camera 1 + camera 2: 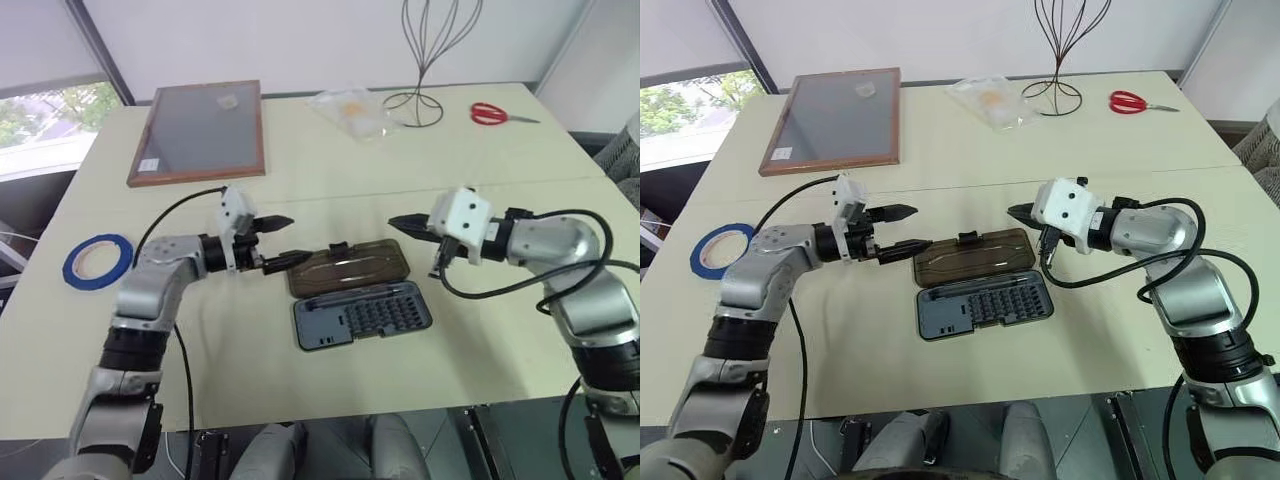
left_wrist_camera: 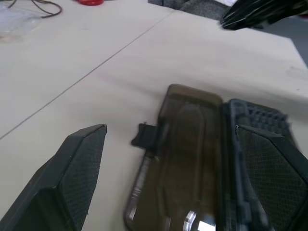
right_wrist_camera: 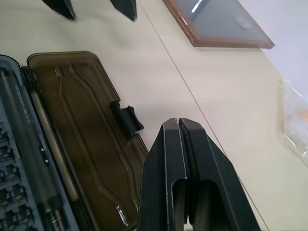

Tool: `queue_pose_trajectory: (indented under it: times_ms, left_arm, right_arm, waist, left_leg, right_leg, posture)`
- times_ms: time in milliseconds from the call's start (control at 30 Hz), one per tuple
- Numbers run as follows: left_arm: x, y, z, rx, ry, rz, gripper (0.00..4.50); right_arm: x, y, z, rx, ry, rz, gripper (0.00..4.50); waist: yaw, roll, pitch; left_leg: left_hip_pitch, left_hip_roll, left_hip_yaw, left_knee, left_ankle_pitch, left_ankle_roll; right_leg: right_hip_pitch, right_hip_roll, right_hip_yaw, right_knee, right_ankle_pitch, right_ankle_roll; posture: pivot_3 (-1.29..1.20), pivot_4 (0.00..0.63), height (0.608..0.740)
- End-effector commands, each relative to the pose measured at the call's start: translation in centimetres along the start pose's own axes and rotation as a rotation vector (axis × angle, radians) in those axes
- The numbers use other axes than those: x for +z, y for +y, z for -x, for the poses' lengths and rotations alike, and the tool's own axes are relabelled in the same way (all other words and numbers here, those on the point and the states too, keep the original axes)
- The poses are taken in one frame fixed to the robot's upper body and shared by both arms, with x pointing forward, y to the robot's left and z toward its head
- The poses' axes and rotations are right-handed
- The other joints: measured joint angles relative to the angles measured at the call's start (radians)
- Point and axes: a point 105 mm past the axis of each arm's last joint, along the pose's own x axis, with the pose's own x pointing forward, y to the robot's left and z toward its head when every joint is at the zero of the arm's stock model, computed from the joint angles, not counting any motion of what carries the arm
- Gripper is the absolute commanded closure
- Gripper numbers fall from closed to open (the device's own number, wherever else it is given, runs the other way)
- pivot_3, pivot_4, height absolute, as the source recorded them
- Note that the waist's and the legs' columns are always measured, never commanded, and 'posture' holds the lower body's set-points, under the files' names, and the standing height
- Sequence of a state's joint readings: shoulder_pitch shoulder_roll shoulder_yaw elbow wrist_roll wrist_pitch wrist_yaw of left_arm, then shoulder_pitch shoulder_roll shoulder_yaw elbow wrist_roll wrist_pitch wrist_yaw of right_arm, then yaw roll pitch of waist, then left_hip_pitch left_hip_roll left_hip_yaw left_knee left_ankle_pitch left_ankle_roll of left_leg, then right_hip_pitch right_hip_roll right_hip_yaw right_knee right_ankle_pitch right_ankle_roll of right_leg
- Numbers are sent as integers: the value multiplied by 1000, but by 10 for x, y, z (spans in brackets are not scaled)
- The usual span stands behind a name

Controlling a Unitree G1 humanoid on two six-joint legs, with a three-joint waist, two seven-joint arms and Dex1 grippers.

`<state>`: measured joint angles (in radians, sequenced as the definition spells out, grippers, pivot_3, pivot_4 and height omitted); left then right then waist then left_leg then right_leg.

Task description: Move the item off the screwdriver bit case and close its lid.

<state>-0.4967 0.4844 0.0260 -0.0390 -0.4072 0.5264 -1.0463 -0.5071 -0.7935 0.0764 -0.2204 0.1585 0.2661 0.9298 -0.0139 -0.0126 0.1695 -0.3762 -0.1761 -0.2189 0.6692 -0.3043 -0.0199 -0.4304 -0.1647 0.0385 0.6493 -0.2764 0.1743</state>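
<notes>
Screwdriver bit case (image 1: 362,311) lies open on the table (image 1: 480,170), between the two grippers and a little nearer the robot than their tips. Its dark tray, with rows of small bits, is the half closer to the robot; the lid (image 1: 349,267), smoky brown and see-through, is folded back flat on the table on the far side of the tray, with its black latch clip (image 1: 339,247) sticking out from the far long edge. The left gripper (image 1: 283,241) is released, its two black fingers spread wide and holding nothing, the lower tip just beside the lid's left end; whether it touches the lid cannot be told. The right gripper (image 1: 397,223) is clenched, fingers pressed together with nothing between them, its tip hanging above and just past the lid's right end. Well beyond the left gripper rests a wood-framed panel (image 1: 203,131); a roll of blue tape (image 1: 97,259) sits out to its left. Far beyond the right gripper lie red scissors (image 1: 497,114), a wire stand (image 1: 417,60) and a clear plastic bag (image 1: 352,108).
</notes>
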Motion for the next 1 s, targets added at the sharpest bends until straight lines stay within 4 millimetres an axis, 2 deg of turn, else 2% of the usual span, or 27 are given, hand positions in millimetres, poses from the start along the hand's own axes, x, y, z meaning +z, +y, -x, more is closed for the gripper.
queue_pose_trajectory:
  times_ms: [33,167,567,667,700,867,900,1000]
  left_arm:
    - [15,-12,11,19,-35,-1,52]
    - [7,-31,18,29,-24,44,52]
    - [2,-41,21,57,3,38,52]
    - [1,-39,22,61,14,29,0]
    - [1,-39,23,62,16,28,0]
    - [0,-37,24,67,27,15,0]
    - [1,-36,24,66,26,15,0]
    - [1,-36,24,65,26,13,0]
  right_arm:
    - [5,-4,-5,25,-23,49,4500]
    - [-2,-5,-14,53,-18,62,4500]
    - [-15,-8,-24,79,-6,65,4500]
    - [-18,-9,-26,78,-1,48,3642]
    - [-19,-9,-26,80,3,41,3229]
    - [-24,-11,-28,66,22,48,426]
    - [-24,-11,-28,68,25,54,95]
    - [-26,-12,-29,66,30,65,95]
  waist:
    - [0,0,0]
    - [0,0,0]
    - [2,0,0]
    - [2,0,0]
    - [2,0,0]
    - [2,0,0]
    - [2,0,0]
    - [1,0,0]
  left_leg:
    - [0,0,0,0,0,0]
    - [0,0,0,-1,0,0]
    - [1,0,1,-1,0,0]
    - [1,0,1,-1,0,0]
    - [1,0,1,-1,0,0]
    - [1,0,1,-1,0,0]
    - [1,0,1,-1,0,0]
    - [1,0,1,-1,0,0]
  right_leg:
    - [0,0,0,0,0,0]
    - [0,0,0,0,0,0]
    - [0,0,1,-1,0,-1]
    - [0,0,1,-1,0,-1]
    - [0,0,1,-1,0,-1]
    - [0,0,1,-1,0,-1]
    - [0,0,1,-1,0,-1]
    - [0,0,1,-1,0,-1]
  posture:
    - [0,150,740]
    - [0,150,740]
    - [0,150,740]
    - [0,150,740]
    - [0,150,740]
    - [0,150,740]
    - [0,150,740]
    - [0,150,740]
